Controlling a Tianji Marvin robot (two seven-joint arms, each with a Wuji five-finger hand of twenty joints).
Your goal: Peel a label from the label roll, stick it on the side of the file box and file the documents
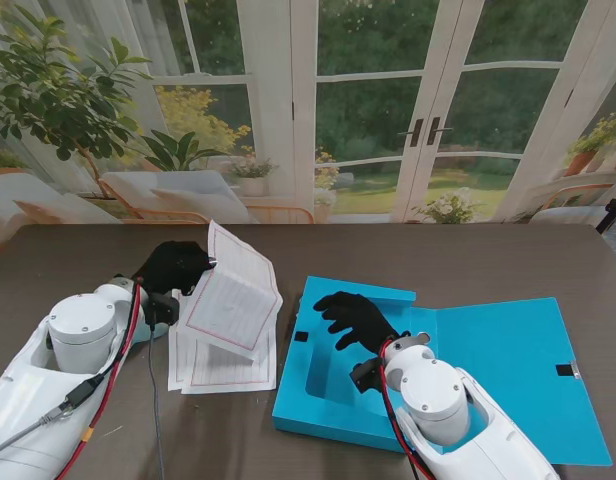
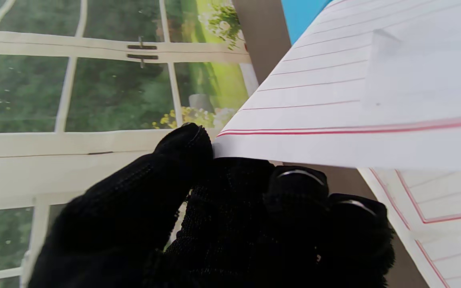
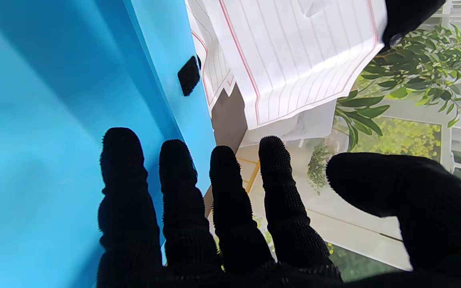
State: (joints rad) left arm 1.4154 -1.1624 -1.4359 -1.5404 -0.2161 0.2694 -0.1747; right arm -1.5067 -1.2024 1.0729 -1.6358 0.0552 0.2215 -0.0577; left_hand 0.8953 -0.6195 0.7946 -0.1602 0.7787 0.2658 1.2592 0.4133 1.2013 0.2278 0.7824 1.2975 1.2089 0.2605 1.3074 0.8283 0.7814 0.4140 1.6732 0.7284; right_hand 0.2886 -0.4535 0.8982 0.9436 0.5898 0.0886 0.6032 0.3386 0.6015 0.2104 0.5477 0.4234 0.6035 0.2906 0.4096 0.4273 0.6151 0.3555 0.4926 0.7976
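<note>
Overhead, the left hand (image 1: 173,268) pinches a lined document sheet (image 1: 233,290) lifted off the stack (image 1: 223,365); the right hand (image 1: 353,318), fingers spread, partly hides the open blue file box (image 1: 318,400).

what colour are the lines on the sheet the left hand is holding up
Red lines on white paper, on the sheet pinched by the left hand; clearest in the left wrist view.

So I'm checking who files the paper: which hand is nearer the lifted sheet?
Left. The left hand pinches the lifted sheet at its edge; the right hand hovers open over the file box.
</note>
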